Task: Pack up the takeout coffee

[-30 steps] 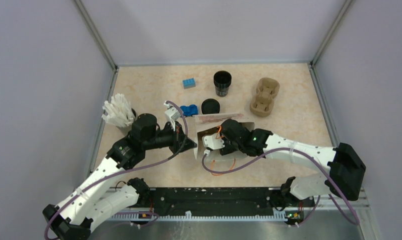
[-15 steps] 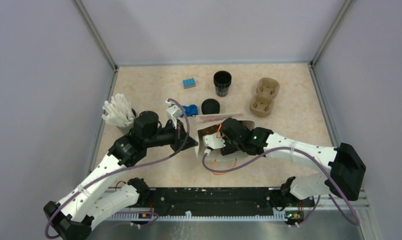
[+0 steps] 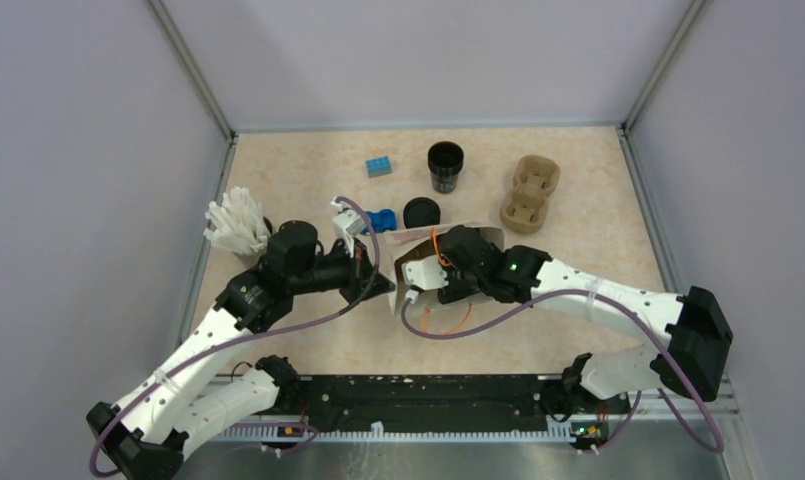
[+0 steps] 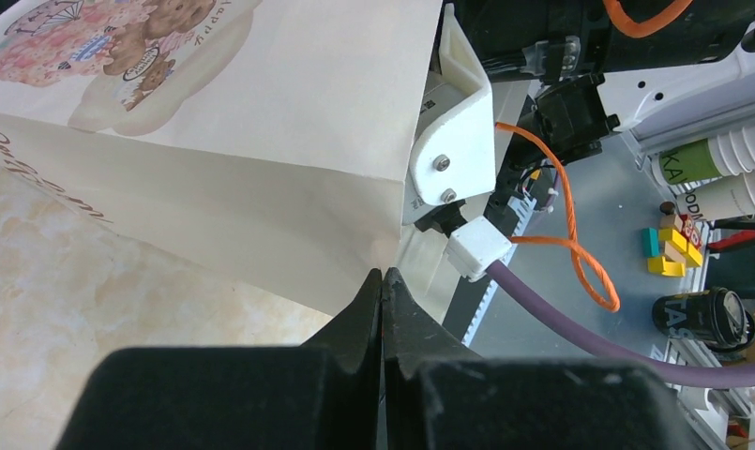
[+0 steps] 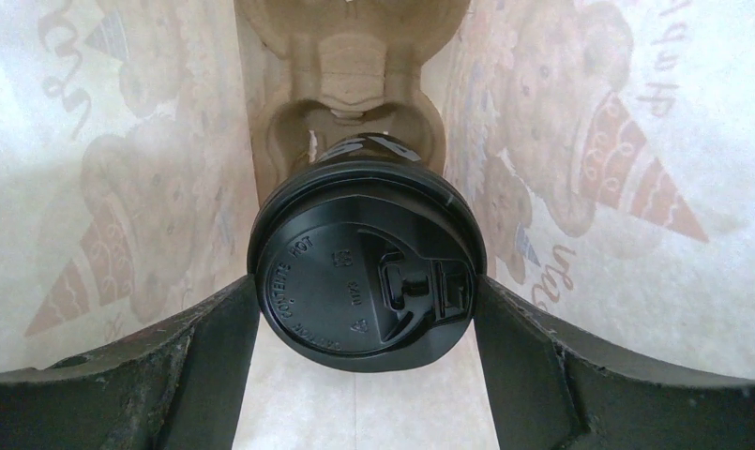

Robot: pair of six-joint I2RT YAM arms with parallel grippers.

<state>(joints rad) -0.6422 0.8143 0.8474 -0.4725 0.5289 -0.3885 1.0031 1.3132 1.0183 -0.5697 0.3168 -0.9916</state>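
Most is done, I'd say: right gripper [image 5: 366, 298] is clasping the coffee cup [image 5: 354, 253] inside the paper bag [image 4: 261, 141], left gripper [image 4: 382, 281] pinching its edge; release remains.

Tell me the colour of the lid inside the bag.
Black lid, clearest in right wrist view.
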